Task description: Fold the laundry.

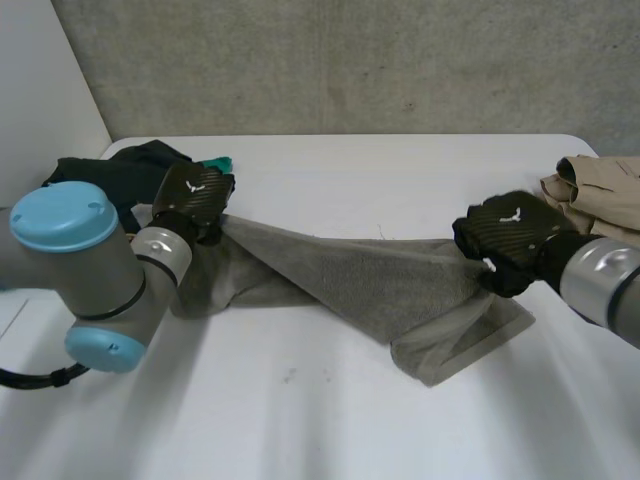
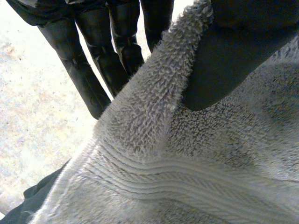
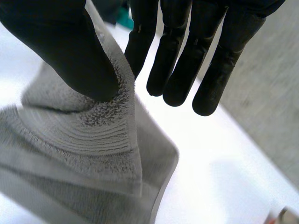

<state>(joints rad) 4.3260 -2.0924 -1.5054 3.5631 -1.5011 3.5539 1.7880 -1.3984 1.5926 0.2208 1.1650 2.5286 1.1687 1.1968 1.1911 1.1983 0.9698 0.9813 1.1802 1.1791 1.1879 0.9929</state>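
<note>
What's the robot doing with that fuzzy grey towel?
It is folding laundry. The robot's left hand pinches one end of the grey terry towel and its right hand pinches the other, so it stretches between them, sagging onto the white table. It is not folded yet. Dark clothes and a beige garment wait at the sides.

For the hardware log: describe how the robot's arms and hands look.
The left arm and right arm are thick grey tubes; the left has round light-blue caps on its joints. A silvery cuff sits at each wrist. The left hand and right hand are black, with a small white mark on each back and long fingers.
</note>
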